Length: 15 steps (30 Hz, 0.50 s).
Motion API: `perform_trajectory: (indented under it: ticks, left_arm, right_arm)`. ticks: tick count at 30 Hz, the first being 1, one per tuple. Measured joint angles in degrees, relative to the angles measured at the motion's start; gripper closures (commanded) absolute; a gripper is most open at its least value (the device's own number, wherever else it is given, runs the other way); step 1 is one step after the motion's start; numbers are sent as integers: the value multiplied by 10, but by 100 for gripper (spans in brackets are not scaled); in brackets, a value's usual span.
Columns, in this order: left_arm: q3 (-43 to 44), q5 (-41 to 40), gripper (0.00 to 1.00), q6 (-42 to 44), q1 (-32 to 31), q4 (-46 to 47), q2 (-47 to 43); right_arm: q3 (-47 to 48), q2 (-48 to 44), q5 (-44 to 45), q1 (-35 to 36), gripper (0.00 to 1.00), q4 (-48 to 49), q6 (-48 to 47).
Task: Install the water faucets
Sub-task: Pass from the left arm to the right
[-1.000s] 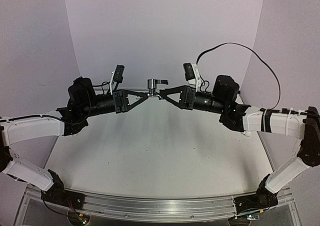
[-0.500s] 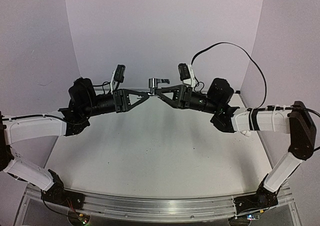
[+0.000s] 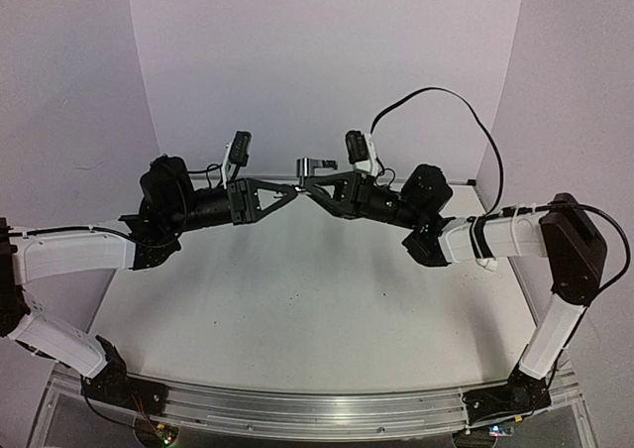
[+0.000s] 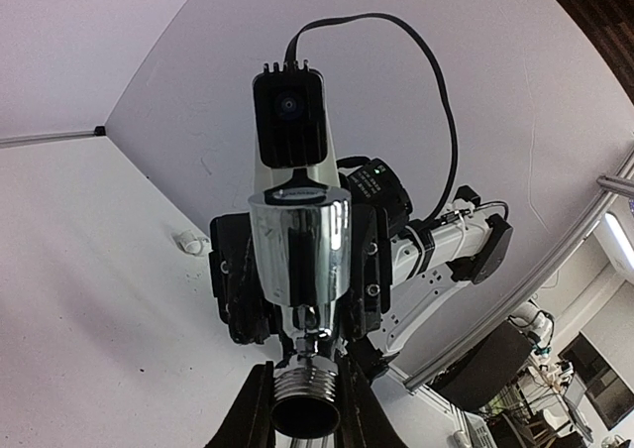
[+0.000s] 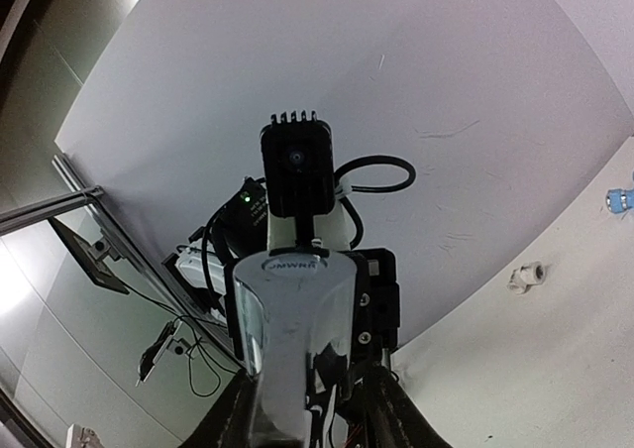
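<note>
Silver faucet [image 4: 297,250] midair, left end effector [image 4: 305,413] clamped on its threaded end, right end effector [image 5: 309,408] straddling the body (grip unclear), so a mistimed release could drop it.

The silver faucet [image 5: 297,339] has small engraved letters at its 12 o'clock end, something like "JMWRR", too blurred to be sure.

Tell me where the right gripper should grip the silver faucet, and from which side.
Grip the silver faucet on its chrome body. The left gripper clamps the threaded end, so only the body stands free. Bring the right gripper in from the right, opposite the left one, straddling the body. The polished metal looks slippery, so mid-body is probably safer than the tip.
</note>
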Motion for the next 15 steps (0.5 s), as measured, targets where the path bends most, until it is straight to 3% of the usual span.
perform_trajectory:
  ticks: [6, 8, 11, 13, 15]
  left_arm:
    - [0, 0, 100, 0, 0, 1, 6]
    - [0, -2, 100, 0, 0, 4, 8]
    - [-1, -5, 100, 0, 1, 6, 10]
    - [-2, -5, 90, 0, 1, 8, 10]
    - [-2, -6, 58, 0, 1, 11, 11]
  right_arm:
    - [11, 23, -6, 0, 85, 38, 21]
    - [13, 28, -6, 0, 97, 46, 26]
    - [14, 34, -6, -1, 100, 55, 31]
    - [14, 36, -5, -1, 100, 59, 31]
    - [12, 36, -2, -1, 100, 63, 30]
